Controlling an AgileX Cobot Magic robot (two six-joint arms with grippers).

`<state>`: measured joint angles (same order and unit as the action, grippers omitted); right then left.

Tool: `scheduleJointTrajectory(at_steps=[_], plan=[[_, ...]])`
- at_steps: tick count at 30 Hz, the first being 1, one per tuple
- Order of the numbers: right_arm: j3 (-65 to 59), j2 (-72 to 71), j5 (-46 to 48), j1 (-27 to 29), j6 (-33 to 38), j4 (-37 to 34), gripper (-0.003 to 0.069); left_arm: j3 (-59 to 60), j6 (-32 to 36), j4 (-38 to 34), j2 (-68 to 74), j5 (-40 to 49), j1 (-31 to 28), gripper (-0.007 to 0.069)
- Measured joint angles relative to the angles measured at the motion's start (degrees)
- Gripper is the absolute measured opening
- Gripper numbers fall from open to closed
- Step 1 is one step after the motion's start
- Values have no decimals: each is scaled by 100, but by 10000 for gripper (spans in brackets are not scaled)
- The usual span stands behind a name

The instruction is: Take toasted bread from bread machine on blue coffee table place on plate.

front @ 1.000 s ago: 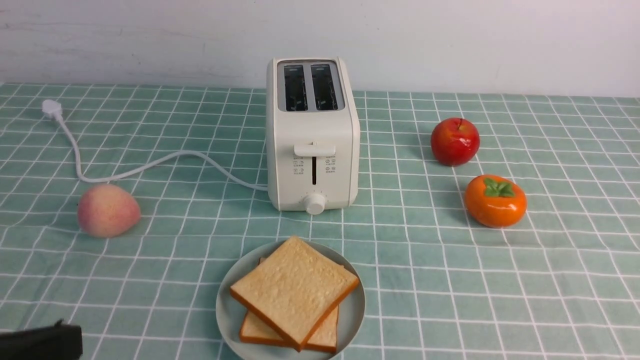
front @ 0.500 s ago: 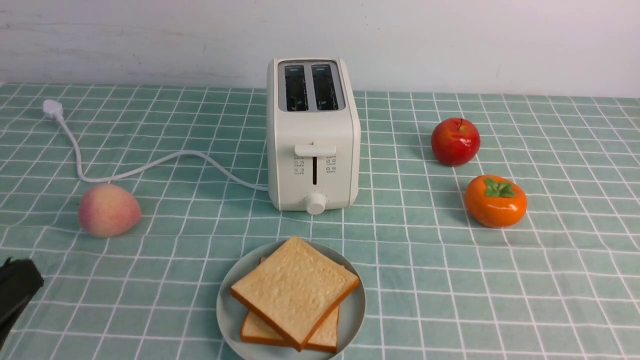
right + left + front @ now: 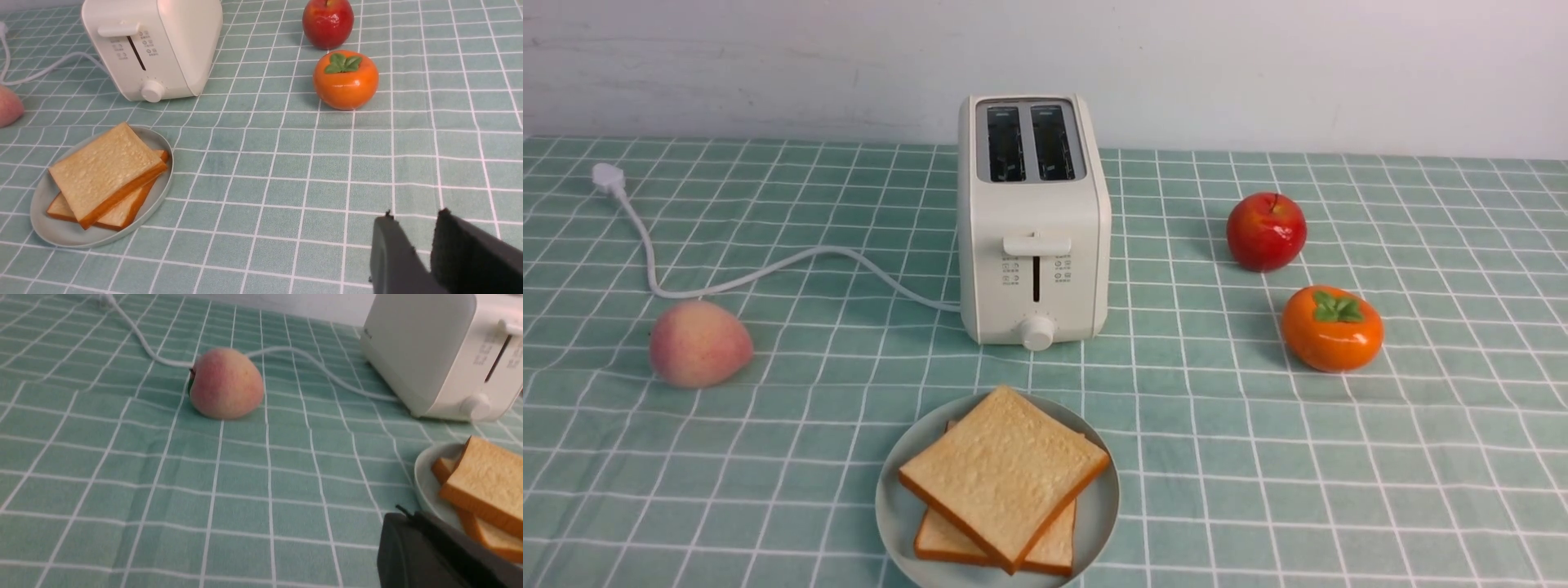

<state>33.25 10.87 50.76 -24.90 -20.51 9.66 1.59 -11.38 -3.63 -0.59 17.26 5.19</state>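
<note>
Two slices of toasted bread lie stacked on the plate (image 3: 892,514) near the front of the blue coffee table (image 3: 1258,457); the top slice (image 3: 1005,469) is turned across the lower slice (image 3: 1054,554). The bread machine (image 3: 1033,220) stands behind the plate, both slots empty, lever up. Neither gripper shows in the front view. In the left wrist view my left gripper (image 3: 402,517) has its jaws together, empty, beside the plate (image 3: 425,486) and bread (image 3: 486,482). In the right wrist view my right gripper (image 3: 414,216) is slightly open and empty, well off from the plate (image 3: 61,237) and bread (image 3: 102,167).
A peach (image 3: 698,343) lies left of the bread machine, beside its white cord (image 3: 768,273) and plug (image 3: 606,175). A red apple (image 3: 1266,231) and an orange persimmon (image 3: 1331,327) lie to the right. A white wall runs along the table's far edge.
The dark tip of my left gripper, seen at the lower left edge of the front view, has drawn back out of that view. Bread, plate and bread machine have not moved.
</note>
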Motion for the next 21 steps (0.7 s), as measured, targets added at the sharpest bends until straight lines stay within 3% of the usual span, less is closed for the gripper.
scheduleJointTrajectory(at_steps=[5,21], plan=[[0,0,0,0,0,0,161,5,-6,6,0,412,0,-14],[0,0,0,0,0,0,171,10,-12,19,0,455,0,-13]])
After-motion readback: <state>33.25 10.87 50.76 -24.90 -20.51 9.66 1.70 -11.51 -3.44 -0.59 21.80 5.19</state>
